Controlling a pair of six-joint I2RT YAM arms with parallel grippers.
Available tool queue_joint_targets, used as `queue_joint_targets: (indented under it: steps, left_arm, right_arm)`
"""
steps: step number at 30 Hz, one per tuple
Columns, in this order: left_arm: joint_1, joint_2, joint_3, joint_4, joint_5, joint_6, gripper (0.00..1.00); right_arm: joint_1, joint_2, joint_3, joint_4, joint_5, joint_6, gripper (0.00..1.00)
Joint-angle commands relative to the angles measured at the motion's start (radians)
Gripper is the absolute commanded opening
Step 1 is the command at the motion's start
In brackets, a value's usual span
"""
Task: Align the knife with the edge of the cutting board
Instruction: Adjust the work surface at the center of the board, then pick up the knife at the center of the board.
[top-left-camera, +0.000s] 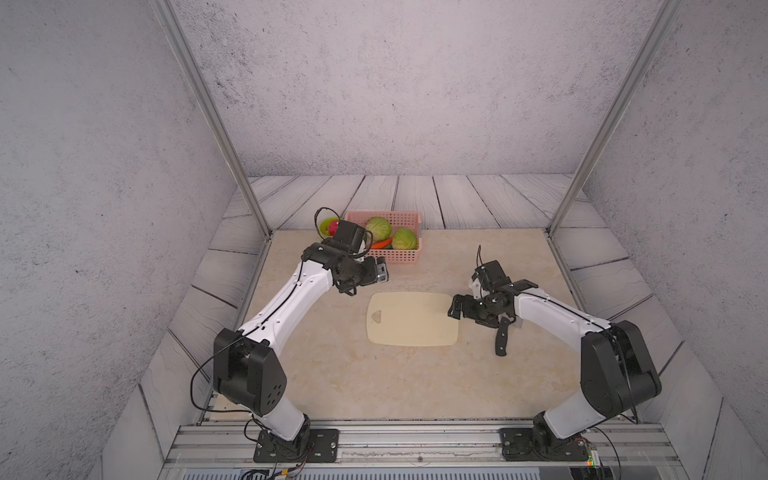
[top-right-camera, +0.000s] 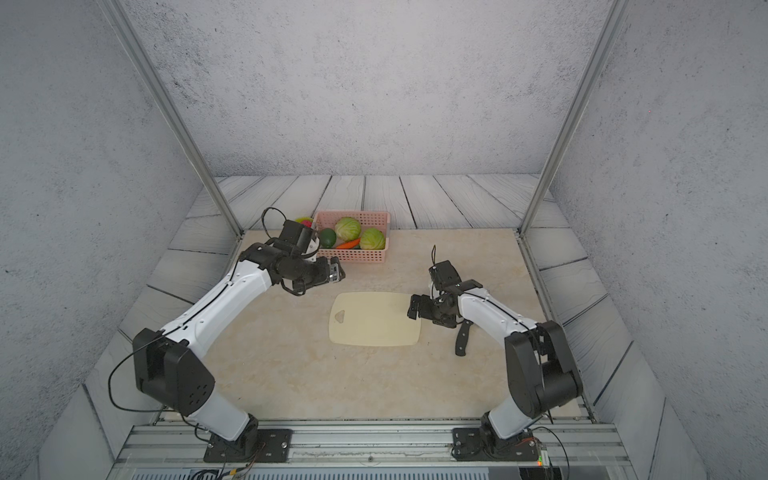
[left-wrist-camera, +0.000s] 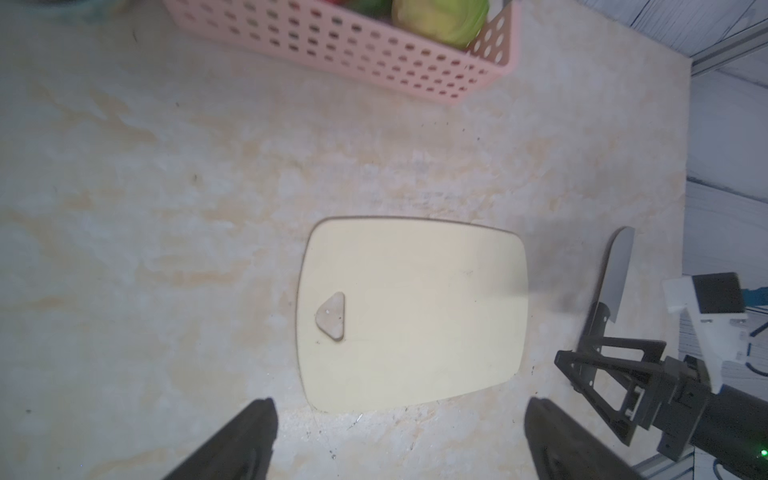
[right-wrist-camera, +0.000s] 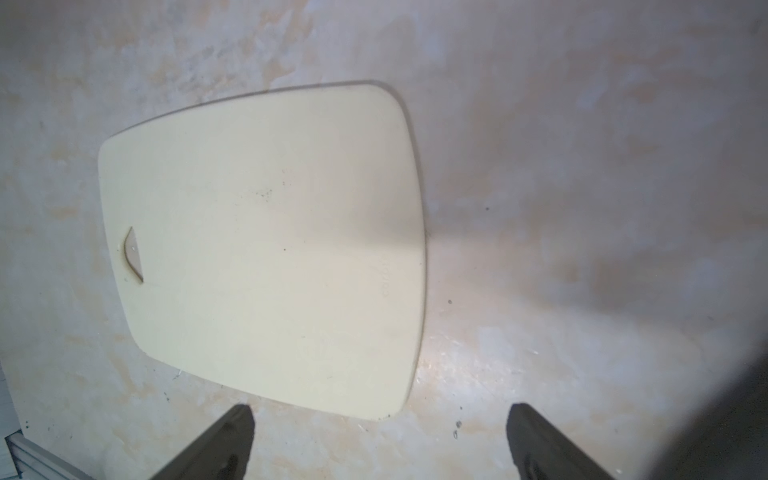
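Knife, a kitchen one with narrow grey steel blade and black riveted handle (left-wrist-camera: 609, 291), flat on the beige marbled desk (top-left-camera: 332, 374), just right of the thin pale cream rectangular cutting board (top-left-camera: 413, 319) at mid-frame in both top views. Only the handle visible there, blade hidden beneath the white right arm (top-left-camera: 552, 307). Blade plain at the right edge of the left wrist view. Near the board's right short edge, not touching, a strip of bare desk between. Seemingly a little askew to that edge.

Right hand (right-wrist-camera: 380, 409) spread wide, empty, hovering by the board's right end. Left hand (left-wrist-camera: 399, 415) likewise spread and empty, up and left of the board, beside a pink perforated plastic basket (top-left-camera: 403, 255) of vegetables.

Judged partly done at most: knife near the edge but unheld, final squaring against it left to do.
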Motion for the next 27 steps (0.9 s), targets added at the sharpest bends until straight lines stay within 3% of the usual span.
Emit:
queue_joint_targets:
  steps: [1,4,7,10,16,27]
  left_arm:
    - [0.005,-0.006,0.062,-0.076,-0.126,0.074,0.98]
    - [0.001,-0.026,0.03,-0.043,-0.218,0.105,0.98]
    - [0.002,-0.098,-0.115,0.069,-0.287,0.111,0.98]
    - [0.007,-0.145,-0.1,0.06,-0.235,0.121,0.98]
    - [0.007,-0.254,-0.161,0.109,-0.268,0.139,0.98]
    - [0.007,-0.274,-0.145,0.092,-0.225,0.145,0.98]
  right_arm:
    - [-0.002,-0.046,-0.014,-0.106,0.074,-0.012,0.99]
    - [-0.004,-0.092,-0.032,-0.142,0.119,-0.001,0.99]
    - [-0.015,-0.142,-0.062,-0.179,0.176,0.011,0.99]
    - [-0.044,-0.186,-0.097,-0.189,0.208,0.027,0.99]
    - [-0.147,-0.199,-0.151,-0.193,0.226,0.025,0.99]
    - [-0.257,-0.136,-0.188,-0.152,0.23,0.025,0.92]
